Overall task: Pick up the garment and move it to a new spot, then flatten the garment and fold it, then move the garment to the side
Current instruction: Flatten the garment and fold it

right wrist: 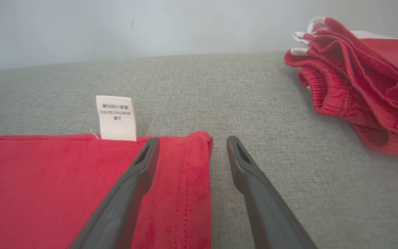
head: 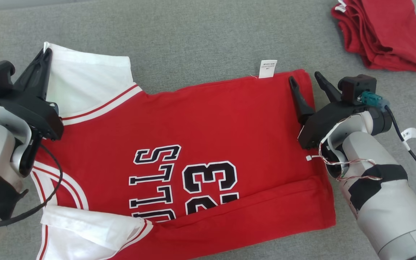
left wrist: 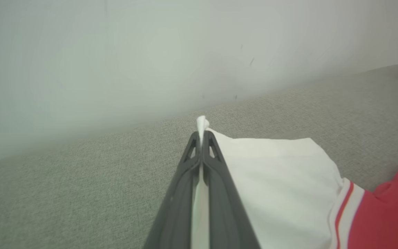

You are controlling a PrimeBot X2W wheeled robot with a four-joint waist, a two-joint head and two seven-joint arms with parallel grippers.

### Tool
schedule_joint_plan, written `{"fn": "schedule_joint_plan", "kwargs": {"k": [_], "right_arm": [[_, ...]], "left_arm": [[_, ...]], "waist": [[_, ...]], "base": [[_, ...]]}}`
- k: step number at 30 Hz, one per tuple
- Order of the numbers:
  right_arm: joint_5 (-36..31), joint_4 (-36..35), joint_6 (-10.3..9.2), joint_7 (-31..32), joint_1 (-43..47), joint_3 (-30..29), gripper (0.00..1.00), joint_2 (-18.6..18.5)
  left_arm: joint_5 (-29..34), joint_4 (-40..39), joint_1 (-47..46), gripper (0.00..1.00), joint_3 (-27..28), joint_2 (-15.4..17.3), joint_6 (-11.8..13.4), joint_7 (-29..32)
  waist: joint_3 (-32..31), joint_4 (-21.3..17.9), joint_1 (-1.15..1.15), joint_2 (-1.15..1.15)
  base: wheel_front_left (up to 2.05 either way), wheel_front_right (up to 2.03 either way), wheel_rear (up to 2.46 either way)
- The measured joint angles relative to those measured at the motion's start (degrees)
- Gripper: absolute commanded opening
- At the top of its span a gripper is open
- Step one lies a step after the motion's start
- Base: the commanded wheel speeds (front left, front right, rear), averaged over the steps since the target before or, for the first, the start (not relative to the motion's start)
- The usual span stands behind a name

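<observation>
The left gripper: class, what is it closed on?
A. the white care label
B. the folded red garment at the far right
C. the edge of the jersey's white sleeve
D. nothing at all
C: in the left wrist view the left gripper has its fingers pressed together on a strip of the white sleeve, with a tuft of the cloth poking out past the tips.
</observation>
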Motion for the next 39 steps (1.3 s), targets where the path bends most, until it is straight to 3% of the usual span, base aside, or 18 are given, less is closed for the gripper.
{"fn": "schedule_joint_plan", "kwargs": {"k": [3,4,6,18,25,34,39], "right_arm": [[1.23,1.76,0.0,-0.56,-1.46,1.0,1.0,-0.16],[1.51,2.57,0.0,-0.46,-1.85,1.4,0.83,-0.16],[2.07,4.11,0.0,0.1,-2.46,2.12,0.0,-0.16],[2.67,8.39,0.0,-4.83,-8.05,2.22,0.0,-0.51],[4.44,8.03,0.0,-5.72,-5.79,2.94,0.0,-1.13],[8.31,-2.09,0.0,-6.03,4.36,3.16,0.0,-3.46],[10.56,-8.01,0.0,-6.04,11.29,2.79,0.0,-5.59]], "left_arm": [[0.0,-0.33,-0.14,0.0,-0.31,-0.08,0.0,-0.31],[0.0,-0.41,-0.18,0.0,-0.44,-0.13,0.0,-0.38],[0.0,-0.59,-0.33,0.0,-0.68,-0.22,0.0,-0.55],[-0.55,-0.62,-2.0,0.0,0.1,-0.24,0.02,-1.4],[-0.56,-3.2,0.73,0.0,1.79,-0.91,0.05,-1.88],[1.67,-17.47,15.38,0.0,8.44,-1.42,1.72,-1.98],[3.99,-26.09,25.38,0.0,11.83,-3.9,3.59,-1.99]], "waist": [[0.32,0.42,0.0,0.0],[0.39,0.54,0.0,0.0],[0.54,0.7,0.0,0.0],[0.84,1.75,0.0,0.0],[-1.14,2.52,0.0,0.0],[-5.16,3.36,-0.01,0.0],[-7.27,4.35,-0.01,-0.01]], "base": [[0.0,0.0,0.0],[0.0,0.0,0.0],[0.0,0.0,0.0],[0.0,0.0,0.0],[0.0,0.0,0.0],[0.0,0.0,0.0],[0.0,0.0,0.0]]}}
